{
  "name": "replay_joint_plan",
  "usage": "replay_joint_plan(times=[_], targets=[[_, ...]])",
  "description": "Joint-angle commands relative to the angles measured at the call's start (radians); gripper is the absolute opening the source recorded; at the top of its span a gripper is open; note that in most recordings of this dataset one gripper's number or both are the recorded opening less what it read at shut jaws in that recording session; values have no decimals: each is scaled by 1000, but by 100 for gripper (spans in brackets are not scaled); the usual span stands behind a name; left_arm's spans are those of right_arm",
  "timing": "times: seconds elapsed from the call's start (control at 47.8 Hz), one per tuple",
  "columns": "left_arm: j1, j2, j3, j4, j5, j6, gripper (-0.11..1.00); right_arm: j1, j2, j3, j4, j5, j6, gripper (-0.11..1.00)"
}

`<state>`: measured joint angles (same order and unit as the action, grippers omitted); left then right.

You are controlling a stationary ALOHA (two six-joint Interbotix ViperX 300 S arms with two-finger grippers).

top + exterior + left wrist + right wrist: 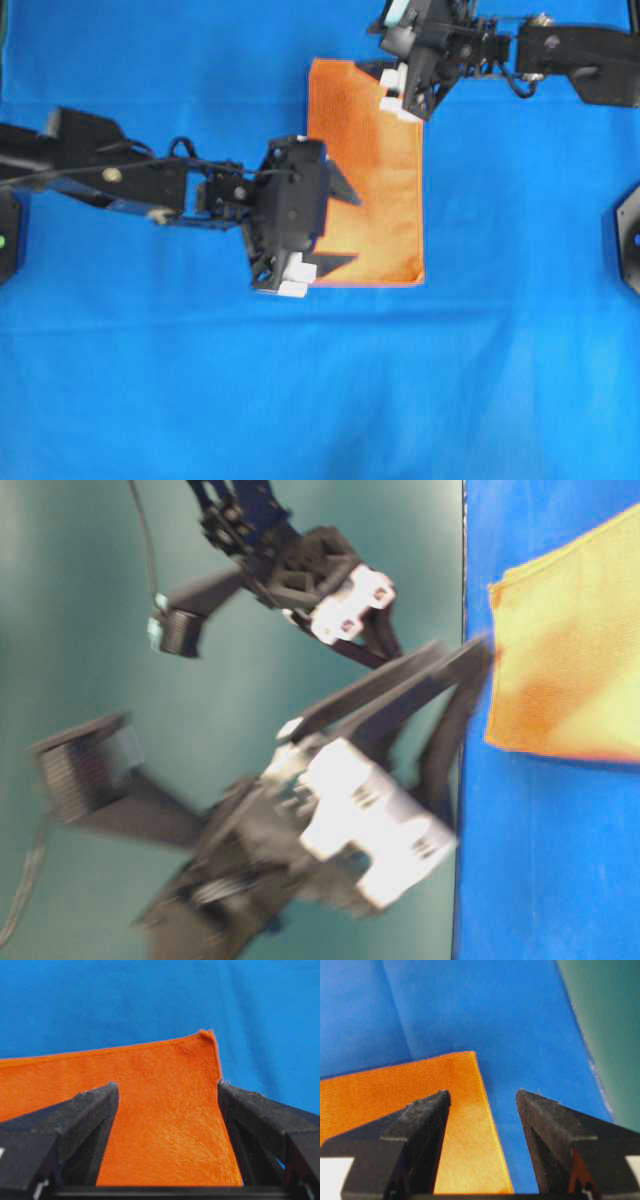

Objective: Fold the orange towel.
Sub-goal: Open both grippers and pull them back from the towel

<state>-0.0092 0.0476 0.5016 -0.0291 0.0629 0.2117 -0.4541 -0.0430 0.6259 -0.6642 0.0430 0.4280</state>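
The orange towel point(372, 190) is seen folded, apparently once, on the table point(150, 380); both sets of fingers point(95, 1110) are spread, nothing gripped; further folding may remain.

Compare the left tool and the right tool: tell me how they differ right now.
The left tool hovers over the towel's left edge, near its lower corner; the right tool sits at the towel's top right corner. The left tool points rightward in the overhead view; the right tool angles in from the upper right. Both are open, holding nothing.
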Motion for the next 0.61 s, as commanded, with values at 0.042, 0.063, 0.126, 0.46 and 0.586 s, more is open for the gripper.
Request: replay_joint_plan(times=[0.042, 0.063, 0.126, 0.46, 0.586], targets=[[3, -117, 15, 2, 44, 17, 74, 18, -121, 34, -3, 9, 12, 59], [6, -126, 23, 2, 43, 18, 74, 20, -135, 44, -2, 9, 14, 59], [18, -155, 49, 2, 40, 17, 74, 25, -184, 80, 5, 5, 20, 59], [163, -357, 296, 0, -141, -58, 74, 91, -497, 341, 69, -63, 120, 59], [186, -434, 388, 0, -209, -67, 74, 114, -588, 422, 74, -92, 170, 59]])
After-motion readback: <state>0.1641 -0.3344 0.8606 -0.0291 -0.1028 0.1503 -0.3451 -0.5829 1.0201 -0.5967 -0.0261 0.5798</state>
